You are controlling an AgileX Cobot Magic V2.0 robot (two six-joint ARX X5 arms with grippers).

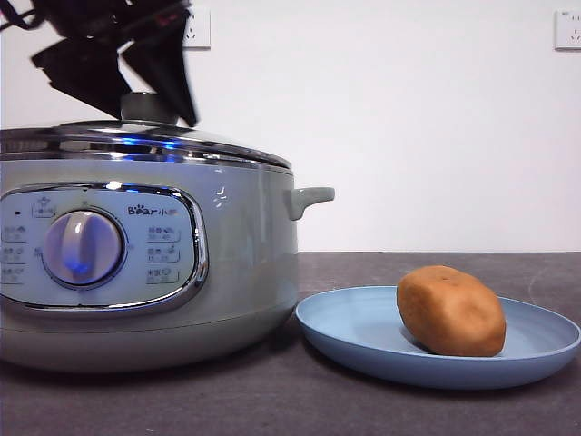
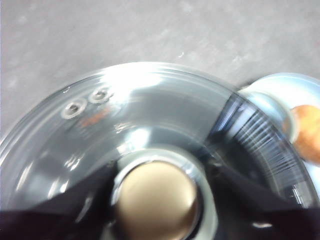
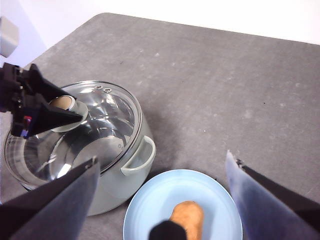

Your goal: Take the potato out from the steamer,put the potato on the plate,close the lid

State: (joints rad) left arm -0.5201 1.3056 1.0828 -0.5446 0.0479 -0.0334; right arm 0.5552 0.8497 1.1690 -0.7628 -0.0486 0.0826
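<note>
The glass lid [image 1: 209, 145] sits on the grey-green steamer [image 1: 245, 254], which stands at the left. My left gripper [image 1: 136, 91] hangs over it, jaws open on either side of the lid's knob [image 2: 157, 200], with a thin gap showing around the knob. The potato [image 1: 451, 311] lies on the light-blue plate [image 1: 354, 331] to the right of the steamer. In the right wrist view my right gripper [image 3: 161, 157] is open and empty, high above the plate [image 3: 150, 210] and potato [image 3: 187, 217]. That view also shows the left gripper [image 3: 57, 105] at the lid [image 3: 105, 115].
The steamer's side handle [image 1: 309, 198] points toward the plate. The dark grey table [image 1: 436, 413] runs back to a white wall with two sockets [image 1: 567, 29]. Bare tabletop lies behind and to the right of the plate [image 3: 240, 90].
</note>
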